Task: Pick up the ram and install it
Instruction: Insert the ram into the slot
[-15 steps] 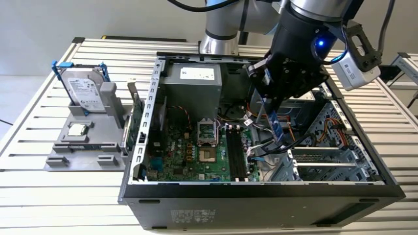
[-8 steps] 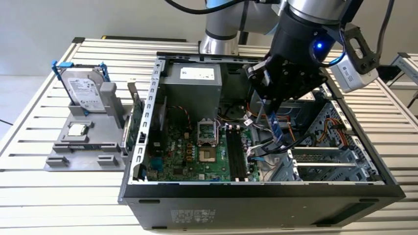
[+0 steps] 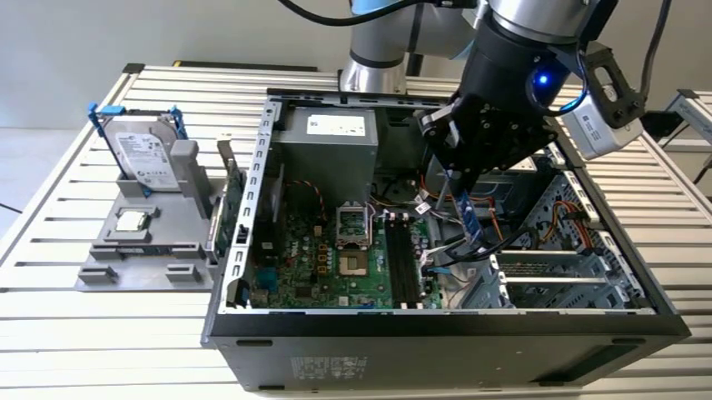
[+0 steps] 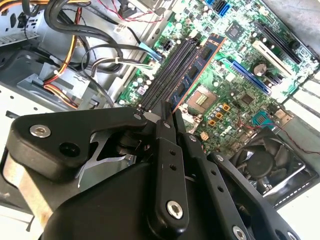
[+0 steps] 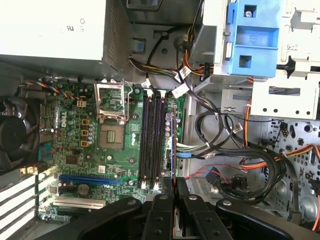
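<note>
Gripping the ram inside the open case.
Clenched on the stick's upper end by the gripper; hanging upright over the motherboard, just beside the black slots in the first wrist view; well apart from the hard drive and processor on the tray at the exterior view's left.

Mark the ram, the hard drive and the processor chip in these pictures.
the ram (image 4: 197, 71): second wrist view, on its flat face among the black chips.
the hard drive (image 3: 145, 156): exterior view, on its silver face.
the processor chip (image 3: 133, 221): exterior view, middle of its silver top.
</note>
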`<state>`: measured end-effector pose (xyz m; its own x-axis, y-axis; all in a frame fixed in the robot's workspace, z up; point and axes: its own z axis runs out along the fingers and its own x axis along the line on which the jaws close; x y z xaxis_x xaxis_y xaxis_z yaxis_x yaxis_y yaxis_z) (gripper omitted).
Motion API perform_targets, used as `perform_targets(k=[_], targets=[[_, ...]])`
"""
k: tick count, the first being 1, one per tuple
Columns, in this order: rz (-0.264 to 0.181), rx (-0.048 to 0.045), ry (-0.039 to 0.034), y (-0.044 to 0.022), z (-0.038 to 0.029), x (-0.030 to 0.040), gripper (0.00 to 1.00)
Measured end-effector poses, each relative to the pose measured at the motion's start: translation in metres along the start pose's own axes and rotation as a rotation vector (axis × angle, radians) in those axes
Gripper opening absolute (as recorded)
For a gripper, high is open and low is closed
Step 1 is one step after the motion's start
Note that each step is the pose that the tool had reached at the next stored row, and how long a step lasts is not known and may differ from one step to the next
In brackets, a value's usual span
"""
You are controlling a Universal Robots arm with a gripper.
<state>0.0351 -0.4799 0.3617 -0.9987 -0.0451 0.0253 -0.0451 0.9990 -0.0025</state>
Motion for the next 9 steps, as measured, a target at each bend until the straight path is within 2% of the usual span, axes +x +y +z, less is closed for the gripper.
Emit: perform_targets(k=[9], targets=[[0.0, 0.0, 0.0, 0.0, 0.0025, 0.0, 0.0]])
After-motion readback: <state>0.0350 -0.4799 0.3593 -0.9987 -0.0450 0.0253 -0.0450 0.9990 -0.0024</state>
